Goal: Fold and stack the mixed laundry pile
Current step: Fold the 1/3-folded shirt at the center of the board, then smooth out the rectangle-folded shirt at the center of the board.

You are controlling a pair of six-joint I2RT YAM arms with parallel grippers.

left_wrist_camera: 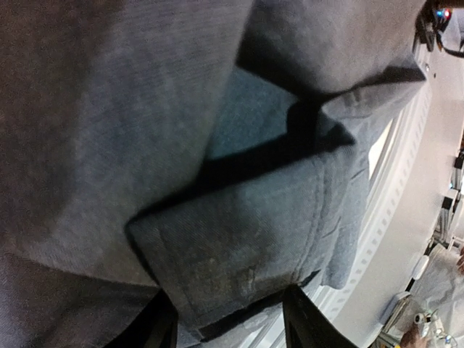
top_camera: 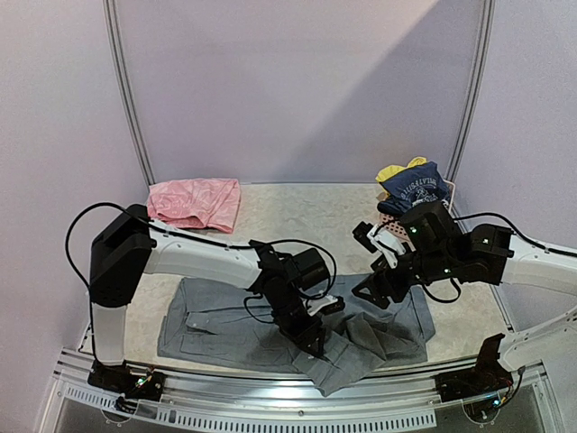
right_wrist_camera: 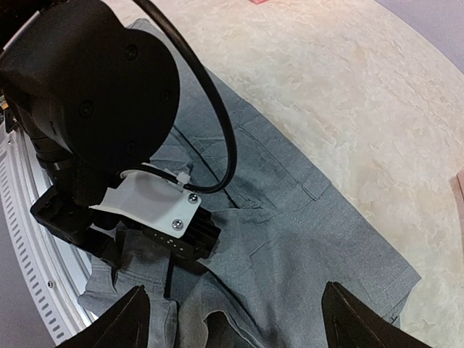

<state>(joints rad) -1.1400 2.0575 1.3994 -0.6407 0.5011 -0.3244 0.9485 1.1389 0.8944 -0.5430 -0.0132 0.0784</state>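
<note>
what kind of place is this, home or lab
Probably a robot lab cell, not a home: left arm and right arm bolted to a stone-patterned table, lilac screens on a metal frame behind, grey shirt laid out.

**Back of the table open, near edge crowded**

The bare tabletop (top_camera: 306, 212) gives a wide free lane between the pink garment (top_camera: 194, 203) at far left and the pink slatted basket (top_camera: 390, 223) at far right. Nearer, the grey shirt (top_camera: 225, 329) covers the near middle. The left gripper (top_camera: 313, 340) sits low in the shirt's bunched right half, its black cable (right_wrist_camera: 228, 138) looping above the cloth. The right gripper (right_wrist_camera: 239, 319), fingers spread wide, hovers just beside that wrist, which bars its way leftward. The shirt's left half lies uncovered.
</note>
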